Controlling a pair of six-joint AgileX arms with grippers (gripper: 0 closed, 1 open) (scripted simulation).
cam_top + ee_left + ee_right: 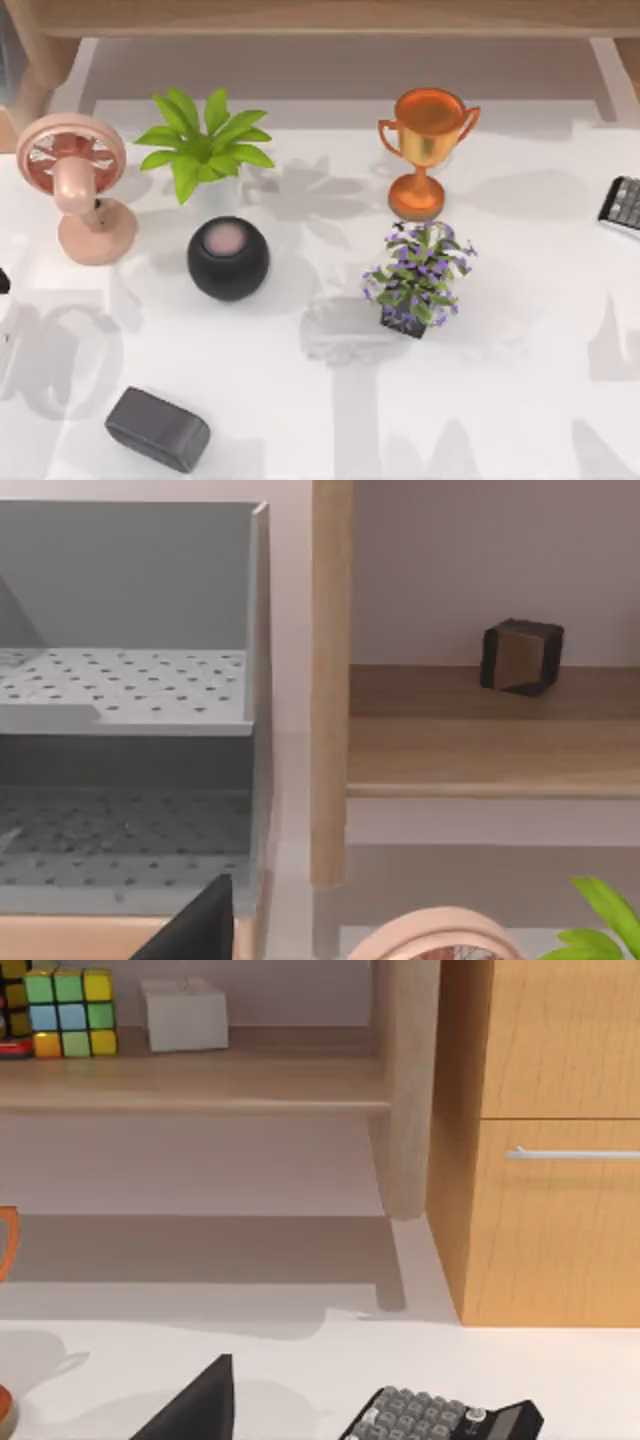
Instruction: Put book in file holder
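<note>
Standing along the table (300, 420) from left to right in the top view are a pink fan (75, 185), a dark speaker box (157, 428), a green plant (203, 145), a round black speaker (228, 257), a purple flower pot (418, 280), an orange trophy (425, 150) and a calculator (622, 203). From the left wrist view come a grey perforated file holder (130, 690) and a brown cube (521, 656) on a shelf (490, 730). From the right wrist view come a colour cube (58, 1010), a white box (185, 1015) and a wooden drawer (555, 1140). Whether either claw is clenched or released, I cannot tell.
</note>
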